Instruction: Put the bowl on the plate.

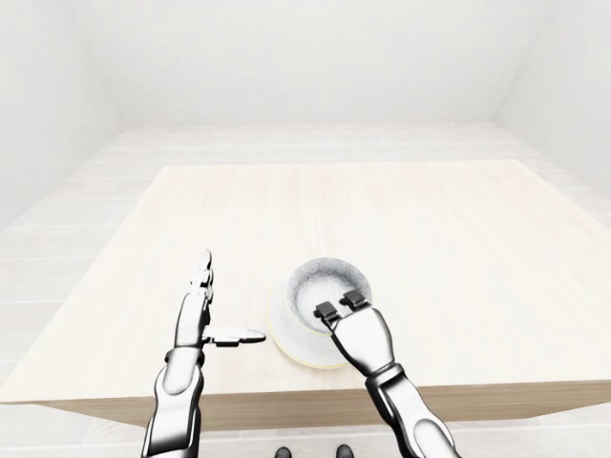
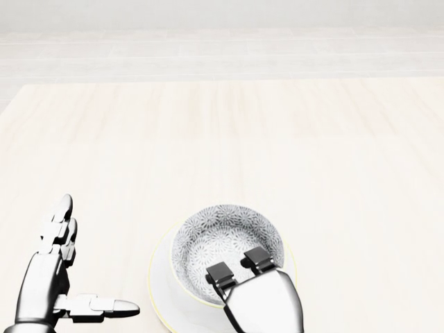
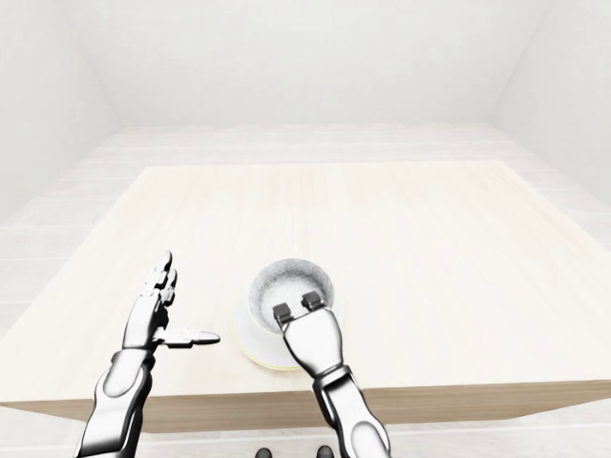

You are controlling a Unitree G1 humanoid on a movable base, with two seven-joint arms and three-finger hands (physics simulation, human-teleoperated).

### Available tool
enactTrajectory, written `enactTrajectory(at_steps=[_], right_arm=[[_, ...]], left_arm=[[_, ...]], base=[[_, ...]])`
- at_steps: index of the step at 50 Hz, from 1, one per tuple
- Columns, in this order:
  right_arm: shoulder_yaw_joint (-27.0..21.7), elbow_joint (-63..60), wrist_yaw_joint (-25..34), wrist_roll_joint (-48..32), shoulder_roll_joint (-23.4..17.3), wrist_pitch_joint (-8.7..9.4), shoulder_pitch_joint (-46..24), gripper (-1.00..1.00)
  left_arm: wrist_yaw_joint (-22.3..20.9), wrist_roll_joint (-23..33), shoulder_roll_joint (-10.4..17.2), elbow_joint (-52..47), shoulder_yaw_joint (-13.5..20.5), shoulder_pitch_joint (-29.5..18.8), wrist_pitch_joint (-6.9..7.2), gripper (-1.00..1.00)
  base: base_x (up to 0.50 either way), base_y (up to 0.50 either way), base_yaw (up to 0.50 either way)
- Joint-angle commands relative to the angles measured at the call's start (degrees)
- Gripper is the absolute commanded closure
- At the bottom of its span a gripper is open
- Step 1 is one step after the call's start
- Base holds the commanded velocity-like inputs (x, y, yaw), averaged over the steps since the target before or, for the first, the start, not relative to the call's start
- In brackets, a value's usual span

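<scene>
A grey-patterned bowl [image 2: 223,232] sits on a white plate [image 2: 158,286] with a pale yellow rim, near the bottom middle of the head view. My right hand [image 2: 239,268] comes in from the bottom edge. Two of its fingers [image 2: 258,261] hook over the bowl's near rim and reach inside, but the hand is not shut on the bowl; its thumb is hidden. My left hand [image 2: 87,267] hovers open to the left of the plate, fingers straight and thumb pointing toward the plate, touching nothing.
The pale wooden table [image 1: 382,219] carries nothing else that I can see. Its near edge [image 1: 496,389] runs just below the plate in the left-eye view. Light floor and white walls surround it.
</scene>
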Motion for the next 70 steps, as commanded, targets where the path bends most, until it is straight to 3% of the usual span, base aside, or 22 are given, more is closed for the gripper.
enactTrajectory(at_steps=[1, 20, 32, 42, 55, 70], right_arm=[[0.2, -0.7, 0.2, -0.1, -0.3, 0.00, 0.6, -0.09], [0.8, -3.3, 1.5, -0.1, -1.0, 0.00, 2.2, -0.36], [0.1, -9.1, 4.1, 0.2, -2.3, 0.00, 4.8, -0.33], [-1.3, -12.7, 6.8, 0.7, -3.0, 0.00, 5.9, -0.29], [-6.1, -17.5, 8.3, 5.7, -3.4, 0.00, 8.1, -0.36], [-13.2, -20.0, 9.1, 9.5, -2.6, 0.00, 10.0, -0.46]], left_arm=[[-0.1, 0.0, 0.0, -0.1, 0.1, 0.3, -0.22, -1.00], [-0.1, 0.0, 0.1, 0.4, 0.2, 0.1, -0.49, -1.00], [-0.1, 0.1, 0.1, 0.9, 0.1, 0.0, -0.77, -1.00], [0.1, 0.0, 0.1, 0.7, 0.1, -1.0, 0.08, -1.00], [0.0, 0.0, 0.5, -0.3, 0.1, -1.6, 1.58, -1.00], [0.1, 0.3, 0.5, -0.6, 0.0, -1.8, 1.90, -1.00]], base=[[0.00, 0.00, 0.00], [0.00, 0.00, 0.00], [0.00, 0.00, 0.00], [0.00, 0.00, 0.00], [0.00, 0.00, 0.00], [0.00, 0.00, 0.00]])
